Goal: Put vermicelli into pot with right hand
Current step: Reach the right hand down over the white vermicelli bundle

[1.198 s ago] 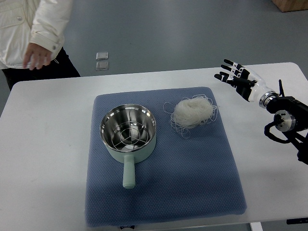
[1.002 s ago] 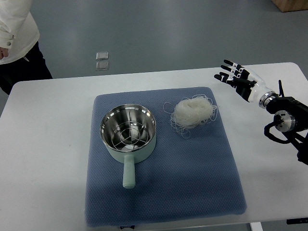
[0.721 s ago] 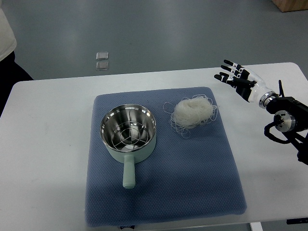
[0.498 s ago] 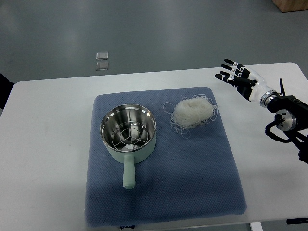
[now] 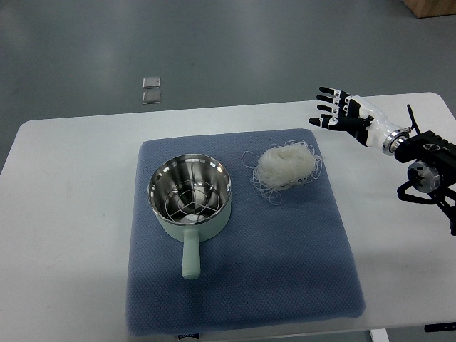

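Observation:
A white nest of vermicelli point(image 5: 284, 164) lies on the blue mat point(image 5: 285, 249), right of the pot. The pale green pot point(image 5: 189, 197) has a steel inside with a wire rack, and its handle points toward the near edge. My right hand point(image 5: 337, 114) is open with its fingers spread. It hovers above the table's far right, just right of and beyond the vermicelli, not touching it. The left arm is out of view.
The white table point(image 5: 64, 214) carries the mat in its middle. Two small square plates point(image 5: 150, 89) lie on the grey floor beyond the table. A wooden box corner point(image 5: 431, 6) shows at the top right.
My right hand has moved a little left toward the vermicelli. The person at the far left has walked out of view.

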